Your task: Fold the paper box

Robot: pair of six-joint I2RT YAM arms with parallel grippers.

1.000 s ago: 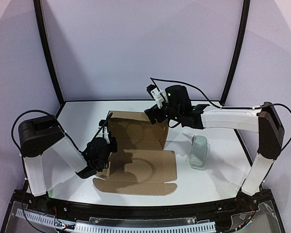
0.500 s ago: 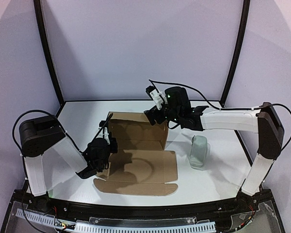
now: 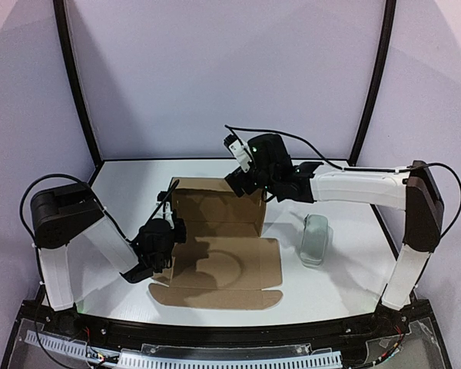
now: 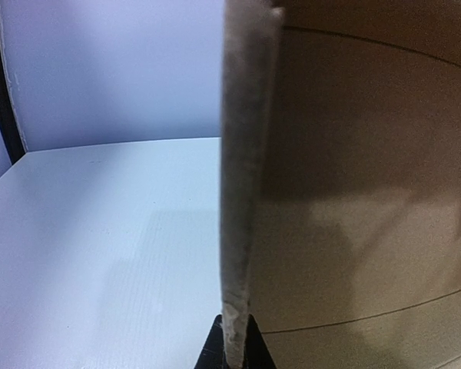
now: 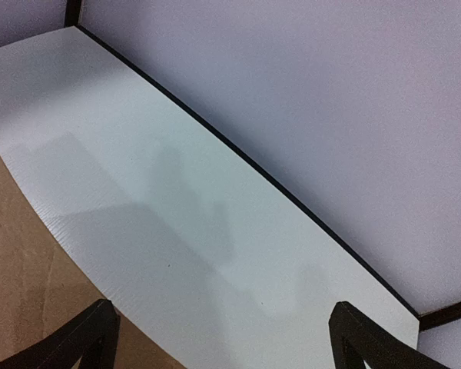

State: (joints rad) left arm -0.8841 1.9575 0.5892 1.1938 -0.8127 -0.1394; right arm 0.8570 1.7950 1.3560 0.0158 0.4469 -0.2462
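The brown cardboard paper box (image 3: 219, 254) lies mid-table, its back wall (image 3: 215, 206) raised upright and its front panel flat. My left gripper (image 3: 160, 247) is shut on the box's raised left side flap; in the left wrist view the flap's edge (image 4: 242, 200) runs up from between the black fingertips (image 4: 212, 352). My right gripper (image 3: 242, 181) hovers over the back wall's top right corner, open and empty. In the right wrist view its fingertips (image 5: 100, 330) stand wide apart over the white table, with cardboard (image 5: 23, 284) at the lower left.
A pale grey-green oblong object (image 3: 315, 240) stands on the table right of the box. The white table (image 3: 131, 184) is bounded by a black rim and a pale curved backdrop. The arm bases sit at the near edge.
My right gripper has moved a little left and up along the back wall's top edge. The left gripper and the box have stayed put.
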